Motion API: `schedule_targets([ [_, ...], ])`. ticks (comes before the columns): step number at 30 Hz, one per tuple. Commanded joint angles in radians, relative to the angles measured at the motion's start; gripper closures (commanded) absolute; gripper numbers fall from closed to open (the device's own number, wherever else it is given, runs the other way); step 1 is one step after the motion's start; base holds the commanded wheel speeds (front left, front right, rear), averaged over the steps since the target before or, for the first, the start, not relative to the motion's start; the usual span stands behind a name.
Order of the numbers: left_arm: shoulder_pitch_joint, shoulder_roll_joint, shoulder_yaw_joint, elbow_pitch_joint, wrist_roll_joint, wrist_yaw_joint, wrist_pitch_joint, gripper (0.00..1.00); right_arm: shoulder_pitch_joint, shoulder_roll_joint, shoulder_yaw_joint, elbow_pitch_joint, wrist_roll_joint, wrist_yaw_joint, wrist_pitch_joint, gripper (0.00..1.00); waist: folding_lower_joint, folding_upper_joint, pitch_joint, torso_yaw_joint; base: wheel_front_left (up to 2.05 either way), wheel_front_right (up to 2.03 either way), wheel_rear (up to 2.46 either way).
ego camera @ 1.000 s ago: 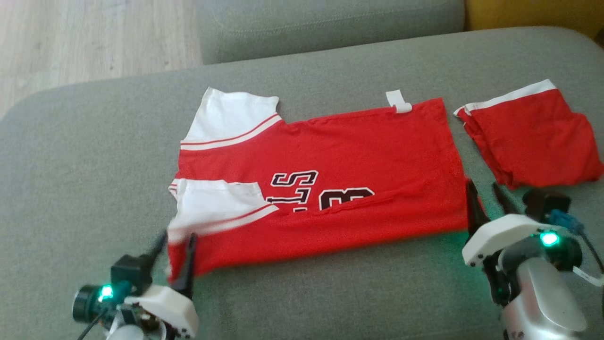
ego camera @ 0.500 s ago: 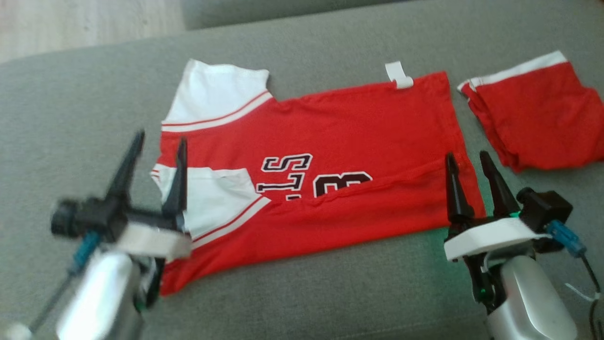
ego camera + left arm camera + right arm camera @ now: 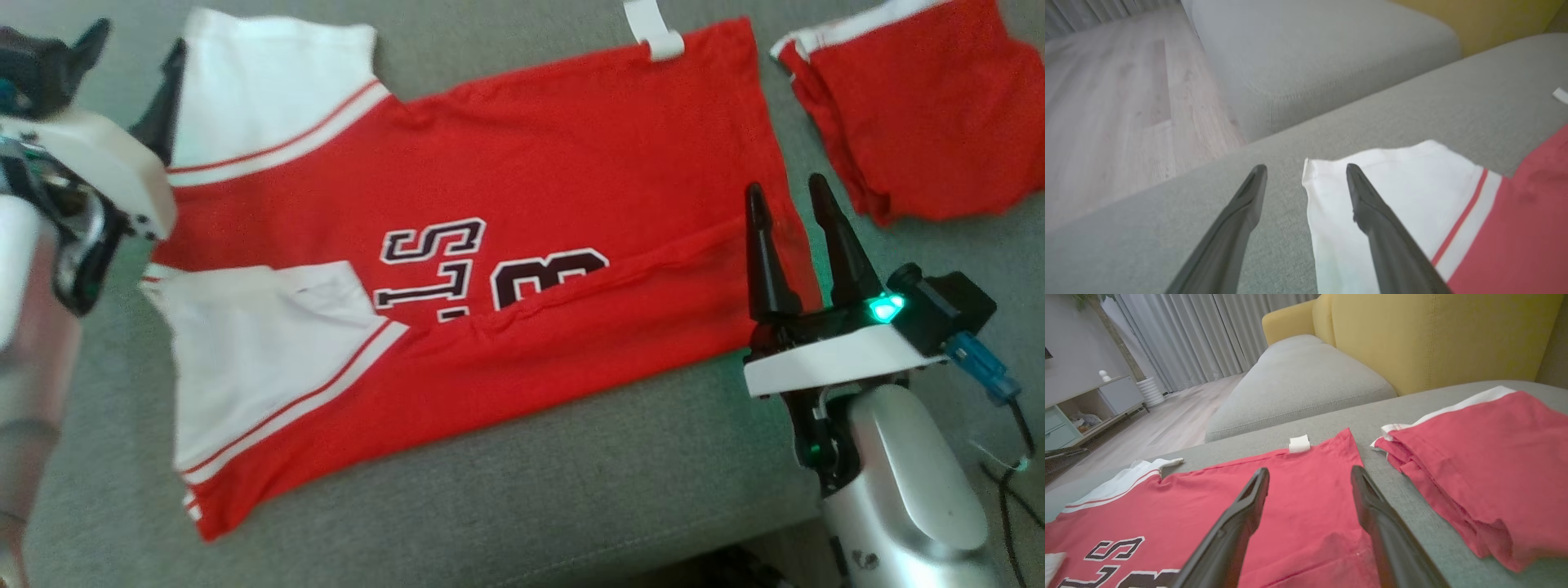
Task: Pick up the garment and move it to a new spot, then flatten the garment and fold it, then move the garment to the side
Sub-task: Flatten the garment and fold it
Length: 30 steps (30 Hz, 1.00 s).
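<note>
The red jersey (image 3: 531, 204) lies spread (near edge folded over) on a grey cushion (image 3: 571, 490). Left jaws open, empty, at its white sleeve (image 3: 269, 82); right jaws open, empty, over its hem, red shorts (image 3: 922, 106) beside.

Left hand (image 3: 137, 41) — now at far sleeve (image 3: 269, 90)

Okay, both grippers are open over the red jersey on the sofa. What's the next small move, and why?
Probably lower the left gripper and close it on the far white sleeve. It is open and straddles that sleeve's corner, and the sleeve sticks out flat while the near edge of the jersey is already folded over. The right gripper hangs open by the hem.
</note>
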Motion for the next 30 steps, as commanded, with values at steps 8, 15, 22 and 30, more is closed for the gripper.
schedule_targets([
  [8,-0.12,0.089,-0.051,0.073,-0.127,0.001,-0.012,0.0,-0.035,-0.003,0.046,-0.014,0.06,-0.001,-0.018,0.0,-0.0004,0.0,0.093,-0.075,0.0,0.0,0.0],
  [15,-0.182,0.116,-0.121,0.15,-0.177,0.001,-0.024,0.0,-0.044,-0.003,0.062,-0.018,0.064,-0.001,-0.018,0.0,-0.0004,0.0,0.11,-0.1,0.0,0.0,0.0],
  [22,-0.23,0.108,-0.164,0.232,-0.24,0.001,0.027,0.0,-0.042,-0.003,0.064,-0.029,0.075,-0.001,-0.019,0.0,-0.0004,0.0,0.121,-0.113,0.0,0.0,0.0],
  [30,-0.225,0.109,-0.263,0.213,-0.293,0.001,0.001,1.0,-0.041,-0.003,0.045,-0.02,0.06,-0.001,-0.019,0.0,-0.0004,0.0,0.08,-0.09,0.0,0.0,0.0],
])
